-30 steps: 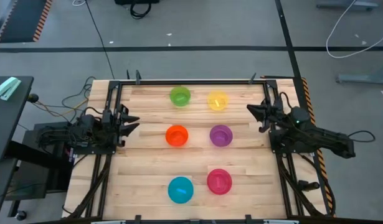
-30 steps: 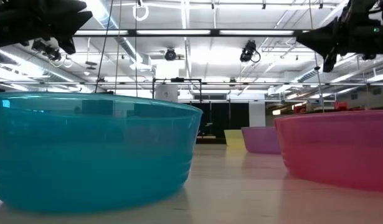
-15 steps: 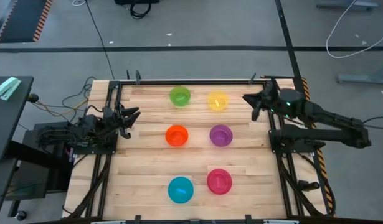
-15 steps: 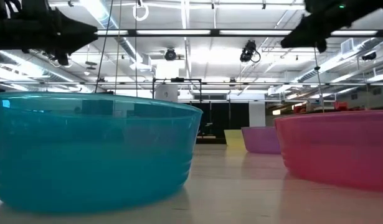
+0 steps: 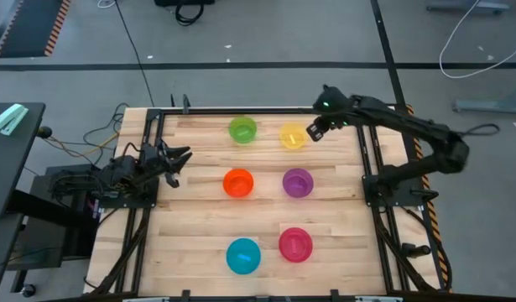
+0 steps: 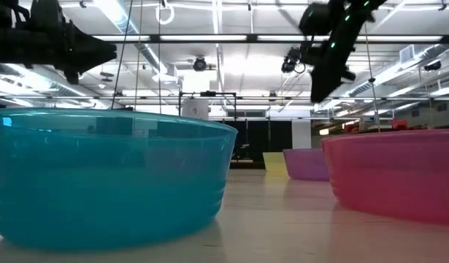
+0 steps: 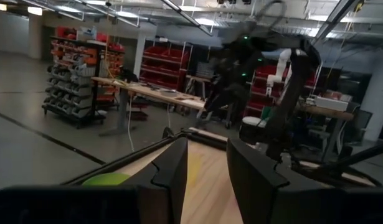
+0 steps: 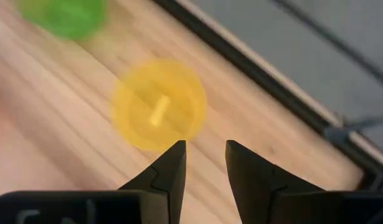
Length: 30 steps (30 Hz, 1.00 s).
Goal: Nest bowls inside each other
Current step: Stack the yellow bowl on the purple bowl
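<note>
Six small round bowls stand upright on their bases on the wooden table: green and yellow at the far side, orange and purple in the middle, blue and pink-red near. My right gripper is open, raised and pointing down just right of the yellow bowl, touching nothing. My left gripper is open and hovers at the table's left edge, left of the orange bowl. The low view shows the blue bowl and the pink-red bowl up close.
Dark metal frame rails run along the table's left and right sides and its far edge. The bowls stand apart, with bare wood between them. Cables lie on the floor beyond the table. Behind it is a workshop with shelves.
My right arm has swung from the table's right edge toward the far side and left, lowering and tipping its gripper down, and now stands beside the yellow bowl. My left gripper has edged a little toward the far edge. No bowl has moved.
</note>
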Available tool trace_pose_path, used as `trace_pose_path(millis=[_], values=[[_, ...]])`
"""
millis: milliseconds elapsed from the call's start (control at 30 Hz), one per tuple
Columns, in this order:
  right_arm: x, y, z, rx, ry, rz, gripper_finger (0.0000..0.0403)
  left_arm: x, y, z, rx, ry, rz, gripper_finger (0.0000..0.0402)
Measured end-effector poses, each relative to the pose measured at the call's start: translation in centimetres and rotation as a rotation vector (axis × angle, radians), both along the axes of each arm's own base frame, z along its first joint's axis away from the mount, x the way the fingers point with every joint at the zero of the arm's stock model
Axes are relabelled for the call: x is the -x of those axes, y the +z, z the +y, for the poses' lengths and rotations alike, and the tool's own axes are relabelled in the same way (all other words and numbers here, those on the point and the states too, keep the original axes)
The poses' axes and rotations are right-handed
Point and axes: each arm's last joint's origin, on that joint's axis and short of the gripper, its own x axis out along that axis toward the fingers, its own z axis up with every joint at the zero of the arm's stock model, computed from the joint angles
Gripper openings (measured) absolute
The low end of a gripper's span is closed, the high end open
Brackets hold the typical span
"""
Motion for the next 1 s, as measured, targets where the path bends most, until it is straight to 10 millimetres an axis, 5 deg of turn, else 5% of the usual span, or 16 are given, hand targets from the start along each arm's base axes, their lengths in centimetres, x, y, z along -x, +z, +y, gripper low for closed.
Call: trace_pose_path(millis=[433, 767, 1000], values=[[-2.8, -7.3, -6.7, -0.164, -0.067, 0.113, 0.0117, -0.1, -0.8, 0.0, 0.006, -0.001, 0.081, 0.0135], [-4.3, -10.3, -7.3, -0.225, -0.033, 0.134, 0.0117, -0.1, -1.0, 0.0, 0.03, -0.004, 0.089, 0.0129], [-4.7, -10.5, -7.2, -0.227, -0.019, 0.117, 0.0117, -0.1, -1.0, 0.0, 0.031, -0.004, 0.093, 0.0139]])
